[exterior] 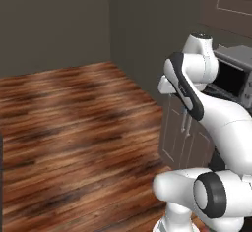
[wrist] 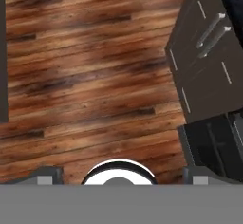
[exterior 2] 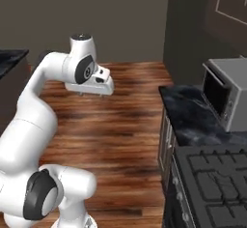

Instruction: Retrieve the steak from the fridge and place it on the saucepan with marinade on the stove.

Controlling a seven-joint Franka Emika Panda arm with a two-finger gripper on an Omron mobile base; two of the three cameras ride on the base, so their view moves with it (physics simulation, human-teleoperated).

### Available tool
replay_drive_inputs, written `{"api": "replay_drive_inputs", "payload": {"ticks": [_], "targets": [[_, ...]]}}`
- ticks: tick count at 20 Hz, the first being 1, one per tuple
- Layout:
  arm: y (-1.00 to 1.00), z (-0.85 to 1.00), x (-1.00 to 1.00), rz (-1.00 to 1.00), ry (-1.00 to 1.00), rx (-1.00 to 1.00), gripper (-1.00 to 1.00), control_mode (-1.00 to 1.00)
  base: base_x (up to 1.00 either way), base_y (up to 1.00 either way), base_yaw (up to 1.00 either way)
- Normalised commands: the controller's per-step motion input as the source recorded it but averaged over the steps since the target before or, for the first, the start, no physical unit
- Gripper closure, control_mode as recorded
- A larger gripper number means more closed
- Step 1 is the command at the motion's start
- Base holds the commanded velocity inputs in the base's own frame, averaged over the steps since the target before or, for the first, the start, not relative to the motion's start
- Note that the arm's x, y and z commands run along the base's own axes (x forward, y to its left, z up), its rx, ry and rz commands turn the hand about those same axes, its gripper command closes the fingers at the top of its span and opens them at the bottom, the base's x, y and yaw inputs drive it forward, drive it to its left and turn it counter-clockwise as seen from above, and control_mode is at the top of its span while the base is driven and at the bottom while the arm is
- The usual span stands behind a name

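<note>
Wood floor kitchen, dark walls. Gripper spread wide, empty, pointing down over bare floor, tips far apart in hand view. Further out: cabinet doors beside stove, counter with microwave past it. Steak, fridge, saucepan nowhere in frame; steak's place cannot tell. Judged early stage, before retrieval: driving toward fridge. Next likely needs locating fridge, reaching a handle, pulling door open.
</note>
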Motion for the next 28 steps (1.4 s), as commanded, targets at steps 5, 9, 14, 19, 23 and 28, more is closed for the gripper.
{"api": "replay_drive_inputs", "payload": {"ticks": [5, 9, 14, 19, 23, 28], "targets": [[0.00, 0.00, 0.00, 0.00, 0.00, 0.00, -1.00, 1.00, 0.12, 0.02, 0.60], [0.00, 0.00, 0.00, 0.00, 0.00, 0.00, -1.00, 1.00, 0.40, 0.00, 0.57], [0.00, 0.00, 0.00, 0.00, 0.00, 0.00, -1.00, 1.00, 0.15, 0.00, 0.96], [0.00, 0.00, 0.00, 0.00, 0.00, 0.00, -1.00, 1.00, 0.04, 0.00, 0.99], [0.00, 0.00, 0.00, 0.00, 0.00, 0.00, -1.00, 1.00, 0.00, 0.00, 1.00], [0.00, 0.00, 0.00, 0.00, 0.00, 0.00, -1.00, 1.00, 0.07, 0.05, 0.97]]}}
